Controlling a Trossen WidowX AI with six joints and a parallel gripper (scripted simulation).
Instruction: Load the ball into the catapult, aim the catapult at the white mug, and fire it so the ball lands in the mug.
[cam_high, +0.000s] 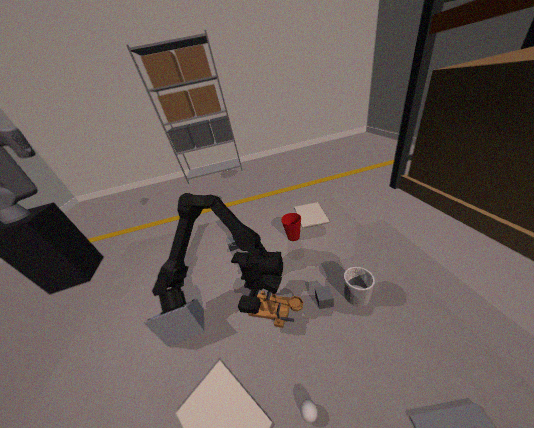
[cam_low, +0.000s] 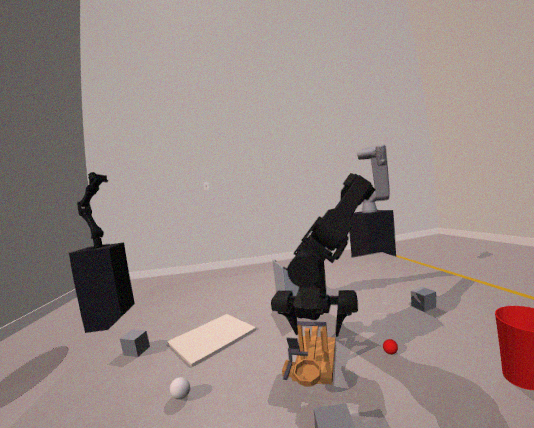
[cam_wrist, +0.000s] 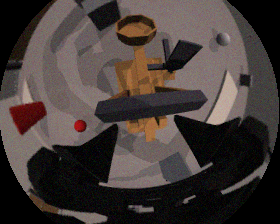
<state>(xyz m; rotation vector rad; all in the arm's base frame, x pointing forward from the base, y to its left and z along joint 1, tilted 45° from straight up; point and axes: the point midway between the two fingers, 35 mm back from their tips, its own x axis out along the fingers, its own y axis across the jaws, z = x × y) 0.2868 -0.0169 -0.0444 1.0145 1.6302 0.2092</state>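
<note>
The orange catapult (cam_high: 270, 312) (cam_low: 327, 357) (cam_wrist: 122, 75) stands on the floor; its round cup (cam_high: 296, 303) (cam_low: 307, 372) (cam_wrist: 136, 30) is empty and on the white mug's side. A dark crossbar (cam_low: 311, 324) (cam_wrist: 150, 106) spans it. The white mug (cam_high: 358, 295) stands upright beyond the cup end. My gripper (cam_low: 317, 333) (cam_wrist: 146, 122) is open and empty, its fingers pointing down on either side of the catapult's rear part; contact cannot be told. A red ball (cam_low: 390, 346) (cam_wrist: 80, 126) and a white ball (cam_high: 309, 411) (cam_low: 180, 388) (cam_wrist: 223, 39) lie on the floor on opposite sides of the catapult.
A grey block (cam_high: 324, 296) (cam_low: 332, 416) (cam_wrist: 103, 15) sits between catapult and white mug. A red cup (cam_high: 292, 227) (cam_low: 520, 347) (cam_wrist: 28, 117) stands beyond the red ball. A cream board (cam_high: 220, 400) (cam_low: 212, 340) (cam_wrist: 223, 100) lies on the white ball's side.
</note>
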